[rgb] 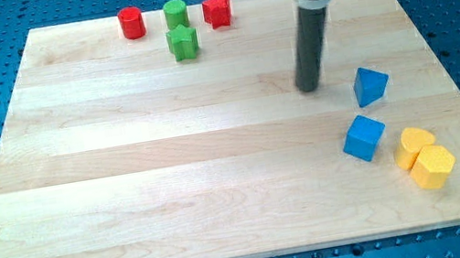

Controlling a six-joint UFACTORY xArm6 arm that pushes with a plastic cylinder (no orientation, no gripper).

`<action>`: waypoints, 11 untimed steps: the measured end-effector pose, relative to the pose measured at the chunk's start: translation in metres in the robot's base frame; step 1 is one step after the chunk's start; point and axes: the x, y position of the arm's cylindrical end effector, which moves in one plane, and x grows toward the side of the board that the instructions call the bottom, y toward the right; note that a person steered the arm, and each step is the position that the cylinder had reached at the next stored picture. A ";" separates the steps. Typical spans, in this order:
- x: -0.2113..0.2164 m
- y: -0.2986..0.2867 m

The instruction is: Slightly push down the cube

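Pale wooden board (174, 184) on a blue perforated bench, blocks in two groups.

At eleven o'clock on our board sit a red cylinder (132, 22), a green cylinder (175, 12), a green star-like block (183, 42) just below it, and a red star-like block (218, 10). Our rod carries nothing; my tip (310, 88) rests on bare wood at two o'clock, touching no block. The blue triangular block (370, 85) lies just right of it. The blue cube (364, 137) sits at four o'clock, below-right of the tip, apart from it. Right of the cube, two yellow blocks (425, 157) touch.
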 end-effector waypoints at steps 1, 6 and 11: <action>0.003 0.037; 0.000 0.032; 0.035 -0.025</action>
